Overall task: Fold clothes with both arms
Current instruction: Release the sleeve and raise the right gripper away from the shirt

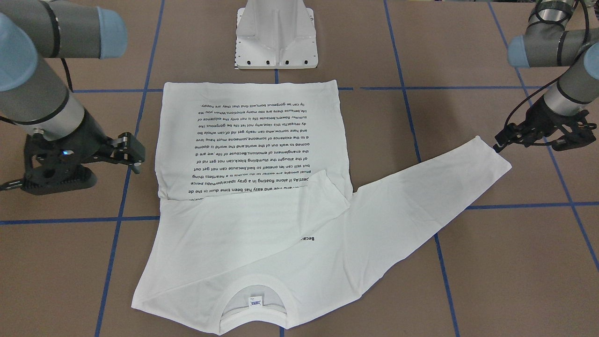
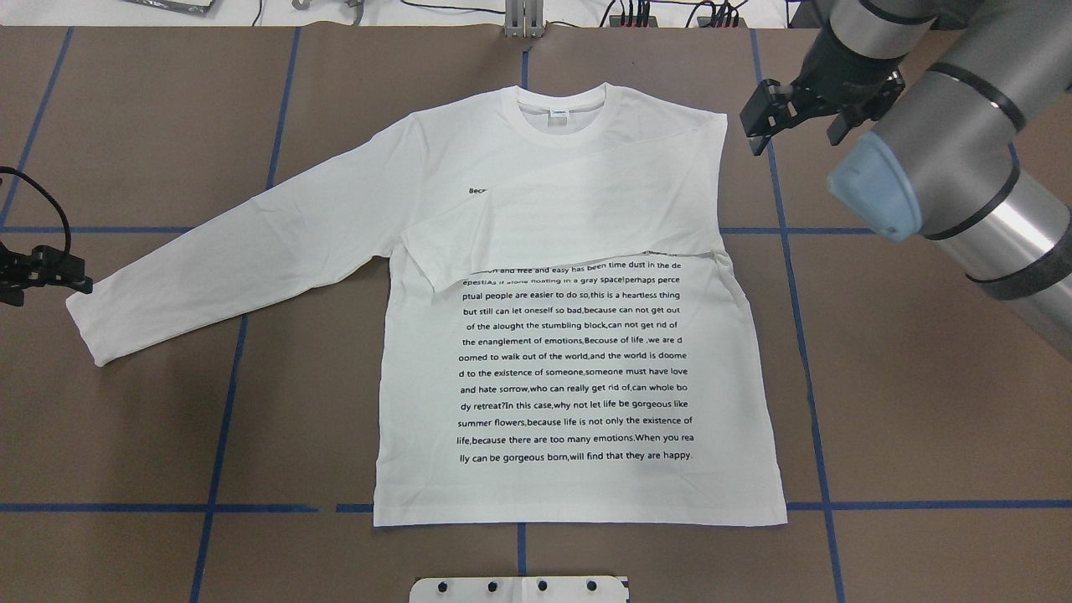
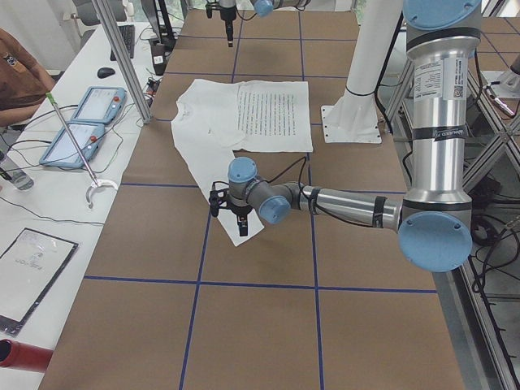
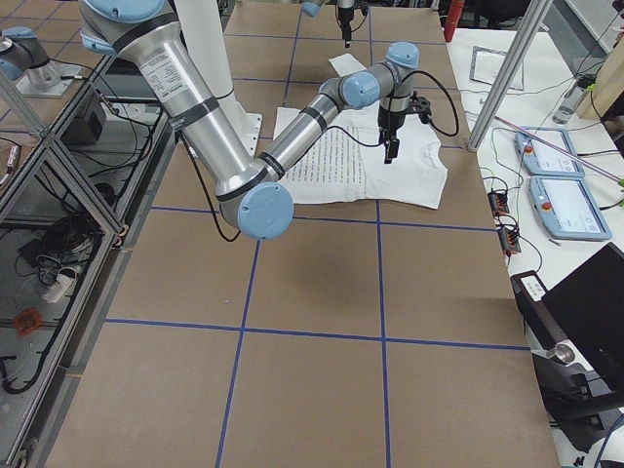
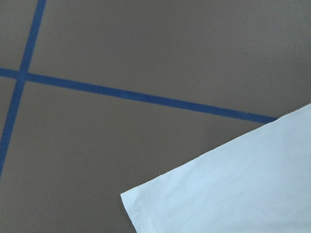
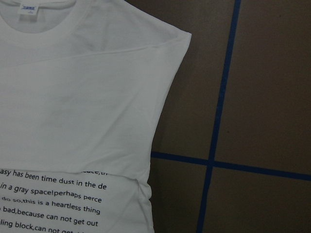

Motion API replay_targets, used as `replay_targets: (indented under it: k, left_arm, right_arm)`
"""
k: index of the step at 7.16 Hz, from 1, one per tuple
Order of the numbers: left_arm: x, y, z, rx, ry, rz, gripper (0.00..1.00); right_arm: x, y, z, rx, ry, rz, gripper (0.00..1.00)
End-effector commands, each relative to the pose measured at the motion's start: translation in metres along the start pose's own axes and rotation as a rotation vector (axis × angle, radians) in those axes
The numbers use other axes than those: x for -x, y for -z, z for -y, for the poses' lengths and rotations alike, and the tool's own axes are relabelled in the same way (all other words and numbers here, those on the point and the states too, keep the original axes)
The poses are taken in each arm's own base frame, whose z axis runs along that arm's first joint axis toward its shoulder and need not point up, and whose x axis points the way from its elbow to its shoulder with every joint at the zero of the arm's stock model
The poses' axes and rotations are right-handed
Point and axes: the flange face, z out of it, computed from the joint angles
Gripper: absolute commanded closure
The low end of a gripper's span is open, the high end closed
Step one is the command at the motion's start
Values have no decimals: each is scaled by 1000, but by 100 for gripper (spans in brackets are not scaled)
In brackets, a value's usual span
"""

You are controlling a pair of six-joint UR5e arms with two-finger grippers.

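1. The white T-shirt [image 2: 578, 490] lies flat on the brown worktop [image 2: 921, 402], with the printed text [image 2: 578, 373] facing up. Its collar [image 2: 563, 117] is on the side far from the robot.
2. The sleeve on the robot's right [image 2: 586, 209] is folded across the chest and covers the top lines of the text.
3. The other sleeve [image 2: 251, 243] is stretched out flat towards the robot's left.
4. The left gripper [image 1: 529, 142] stands just beside the cuff [image 5: 218, 194] of this sleeve. Its jaws look apart and it holds nothing.
5. The right gripper [image 2: 796, 126] hangs over the bare worktop, just beside the folded shoulder. Its jaws are also apart and it grasps nothing.
6. The neck label [image 6: 30, 8] shows inside the collar.
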Motion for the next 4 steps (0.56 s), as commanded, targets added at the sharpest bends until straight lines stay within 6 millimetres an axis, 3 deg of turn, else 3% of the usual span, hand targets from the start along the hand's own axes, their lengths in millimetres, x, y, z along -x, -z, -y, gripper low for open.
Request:
replay_targets:
  k: [1,2,4]
  left_arm:
    - [22,-27,-10,-14,-18,-3,4]
    - [26,-44,-19,-12,15,-31,5]
    - [17,-59,-30,-10,14,-26,6]
  right_arm:
    - [-25,9,-10,2,15,23,0]
    - [-25,9,-10,2,15,23,0]
    - [-26,9,-10,3,14,23,0]
